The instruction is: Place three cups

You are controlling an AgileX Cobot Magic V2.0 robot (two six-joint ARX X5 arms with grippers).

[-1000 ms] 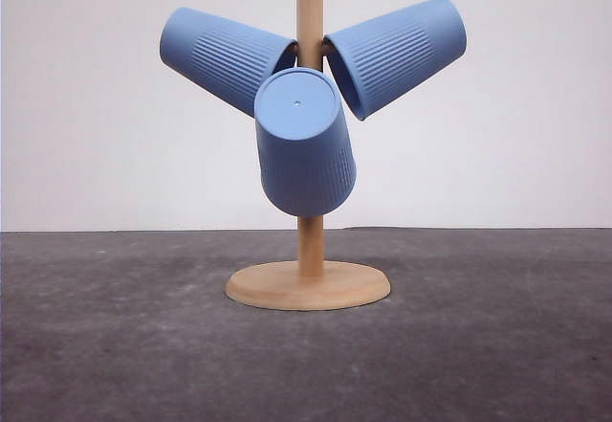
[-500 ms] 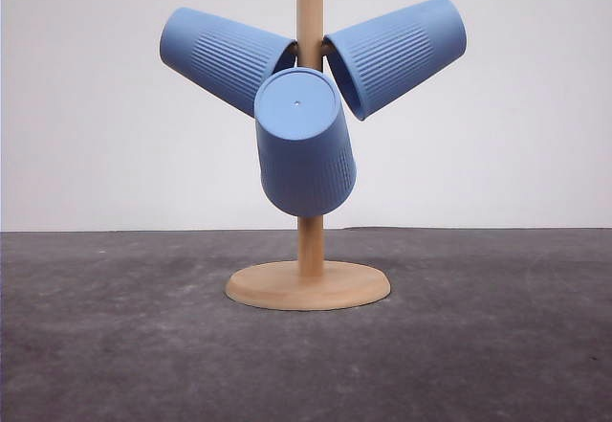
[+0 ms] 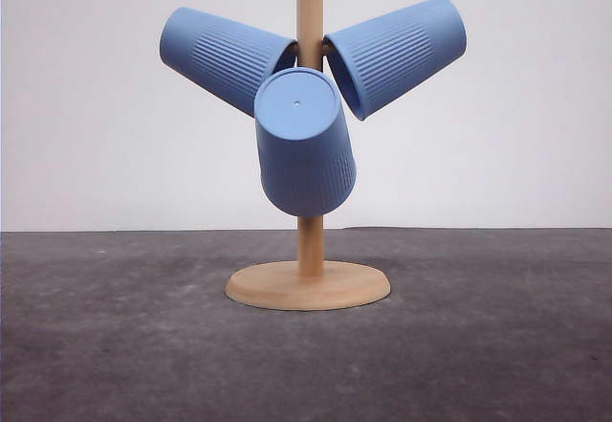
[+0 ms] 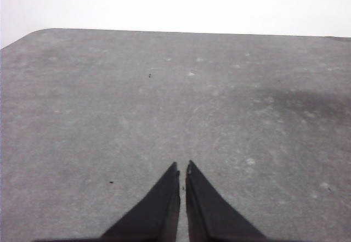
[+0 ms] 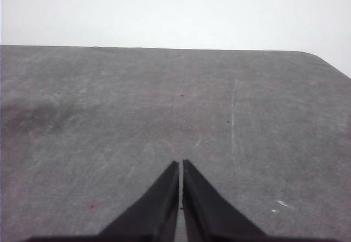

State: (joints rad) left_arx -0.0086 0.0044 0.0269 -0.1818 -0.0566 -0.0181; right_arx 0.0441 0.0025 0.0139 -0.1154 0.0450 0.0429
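Hovering over table [image 4: 82, 99]: both end effectors closed, empty.

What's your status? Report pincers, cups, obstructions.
Left pincer shut, empty. Right pincer shut, empty. Three cups hang on wooden stand. Nothing blocking.

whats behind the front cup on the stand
Behind the front cup the wooden stand's post runs down to its round base, with the left cup and right cup flanking it. The peg holding the front cup is covered.
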